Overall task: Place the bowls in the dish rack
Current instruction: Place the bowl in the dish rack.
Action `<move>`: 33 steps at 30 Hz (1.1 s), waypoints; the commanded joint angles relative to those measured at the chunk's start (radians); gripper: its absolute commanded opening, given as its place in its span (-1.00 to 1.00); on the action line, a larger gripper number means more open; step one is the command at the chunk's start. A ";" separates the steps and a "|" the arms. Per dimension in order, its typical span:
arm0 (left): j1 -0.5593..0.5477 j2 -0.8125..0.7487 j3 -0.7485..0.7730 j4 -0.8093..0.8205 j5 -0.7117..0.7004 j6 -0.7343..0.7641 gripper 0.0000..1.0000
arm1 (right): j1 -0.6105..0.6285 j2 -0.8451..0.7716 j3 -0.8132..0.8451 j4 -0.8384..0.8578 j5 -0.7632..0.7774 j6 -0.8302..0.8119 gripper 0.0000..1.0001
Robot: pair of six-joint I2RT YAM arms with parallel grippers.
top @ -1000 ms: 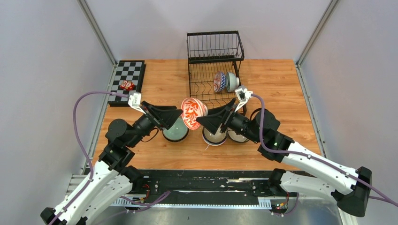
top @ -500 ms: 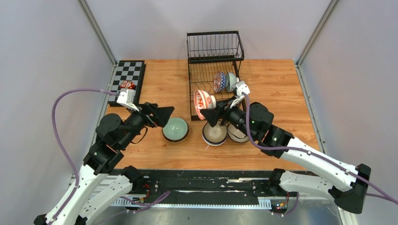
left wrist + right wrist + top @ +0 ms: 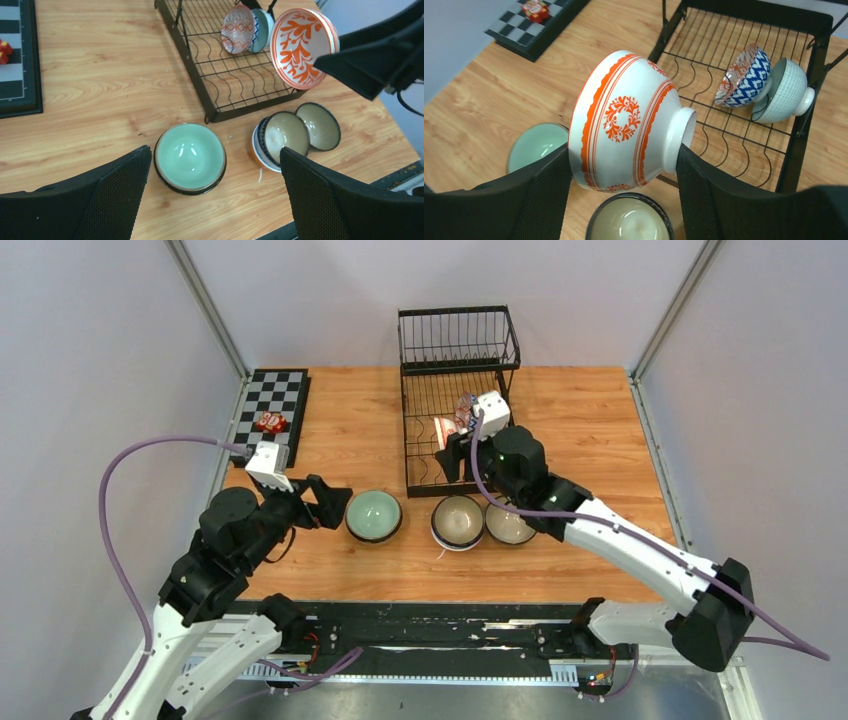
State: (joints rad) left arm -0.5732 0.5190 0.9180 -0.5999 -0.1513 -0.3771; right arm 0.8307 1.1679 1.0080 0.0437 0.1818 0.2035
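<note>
My right gripper [image 3: 624,149] is shut on the red-and-white floral bowl [image 3: 624,120], held on its side, rim and foot between the pads. It hangs over the front part of the black wire dish rack [image 3: 455,390]. A blue-patterned bowl [image 3: 744,77] and a pale lattice bowl [image 3: 784,90] lean in the rack's slots. My left gripper [image 3: 335,505] is open and empty, just left of the pale green bowl [image 3: 373,515] on the table. A cream dark-rimmed bowl [image 3: 282,136] sits stacked inside another bowl, with a second cream bowl [image 3: 318,126] beside it.
A black-and-white checkerboard [image 3: 268,410] with a small red object [image 3: 270,422] lies at the table's left edge. The rack's upright wire basket [image 3: 458,338] stands at the back. Grey walls close in both sides.
The left gripper let go of the floral bowl, opened wide and drew back left. The right gripper carried that bowl from between the arms to above the rack.
</note>
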 commanded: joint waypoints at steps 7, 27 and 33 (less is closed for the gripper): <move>0.005 -0.027 -0.064 -0.091 -0.010 0.067 1.00 | -0.100 0.203 0.123 0.067 -0.024 -0.048 -0.95; 0.004 -0.024 -0.137 -0.069 -0.012 0.092 1.00 | -0.232 0.549 0.268 0.202 -0.096 -0.012 -0.95; 0.004 -0.043 -0.143 -0.066 -0.021 0.094 1.00 | -0.260 0.638 0.314 0.253 -0.100 -0.001 -0.95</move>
State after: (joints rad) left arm -0.5732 0.4976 0.7860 -0.6830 -0.1627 -0.2985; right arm 0.5968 1.7714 1.2625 0.1844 0.0929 0.1856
